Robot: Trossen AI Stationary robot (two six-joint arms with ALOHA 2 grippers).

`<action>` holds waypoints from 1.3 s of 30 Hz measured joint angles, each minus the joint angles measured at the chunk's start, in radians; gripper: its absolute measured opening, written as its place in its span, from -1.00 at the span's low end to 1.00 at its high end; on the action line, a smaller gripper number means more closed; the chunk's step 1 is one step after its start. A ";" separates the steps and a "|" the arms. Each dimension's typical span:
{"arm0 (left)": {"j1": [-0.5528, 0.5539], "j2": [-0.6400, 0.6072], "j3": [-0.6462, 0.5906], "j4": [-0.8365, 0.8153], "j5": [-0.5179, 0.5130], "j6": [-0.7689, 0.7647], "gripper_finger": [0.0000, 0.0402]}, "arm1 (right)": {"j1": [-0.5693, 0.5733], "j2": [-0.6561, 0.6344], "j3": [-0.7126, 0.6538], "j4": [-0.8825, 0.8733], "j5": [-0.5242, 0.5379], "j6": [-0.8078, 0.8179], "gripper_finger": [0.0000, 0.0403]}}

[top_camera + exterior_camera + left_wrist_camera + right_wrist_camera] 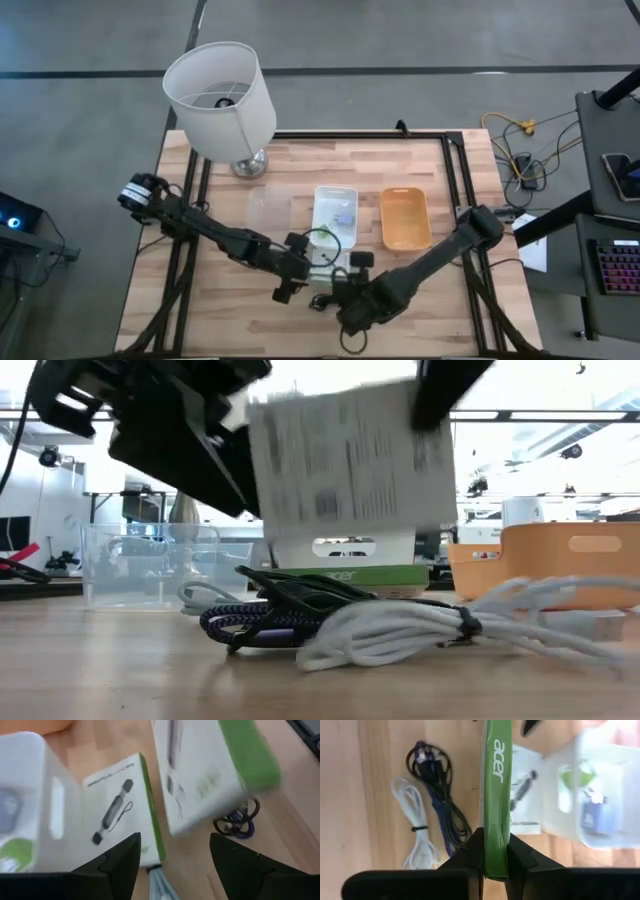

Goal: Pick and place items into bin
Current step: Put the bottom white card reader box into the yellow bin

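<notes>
The right gripper point(495, 857) has its fingers clenched on the green edge of a white-and-green box point(496, 795), held on edge and lifted off the table point(420, 300) near the middle of the front edge, just in front of the white bin point(335, 215). In the low view that box point(350, 460) hangs in the air, printed face toward the camera, above a second white-and-green box point(345, 572) lying flat on the table. The left gripper point(175, 855) is right alongside, fingers spread apart with nothing between them, looking down on the flat box point(120, 810) and the lifted one point(210, 775). In the right wrist view a coiled white cable point(417, 830) and a dark purple-braided cable point(437, 790) lie touching each other on the wood beside the raised box. The white bin point(585, 805) already holds a grey-blue cube point(594, 815) and a green piece point(572, 774). Toward the right edge sits an orange bin point(405, 218), a clear bin point(270, 212) sits on the white bin's other side, and a white-shaded lamp point(220, 95) stands at the back left corner.
</notes>
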 joint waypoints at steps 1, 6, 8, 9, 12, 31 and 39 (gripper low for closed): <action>-0.009 -0.018 0.002 -0.018 -0.032 -0.001 0.10 | -0.001 -0.020 -0.001 -0.026 -0.001 0.034 -0.85; -0.037 -0.115 0.008 -0.055 -0.184 -0.069 0.10 | 0.003 -0.127 -0.028 -0.297 0.026 0.499 -0.85; -0.038 -0.143 0.007 -0.052 -0.226 -0.122 0.10 | 0.010 -0.179 -0.046 -0.423 0.035 0.766 -0.85; -0.038 -0.156 0.007 -0.054 -0.245 -0.145 0.10 | 0.012 -0.206 -0.067 -0.435 0.036 0.881 -0.85; -0.035 -0.176 0.007 -0.064 -0.299 -0.192 0.10 | 0.014 -0.304 -0.168 -0.425 0.001 1.195 -0.85; -0.027 -0.185 0.001 -0.077 -0.322 -0.203 0.10 | -0.181 -0.727 -0.770 -0.130 -0.071 1.466 -0.85; -0.027 -0.184 -0.005 -0.077 -0.321 -0.201 0.10 | -0.266 -0.732 -0.875 0.073 -0.070 1.381 -0.75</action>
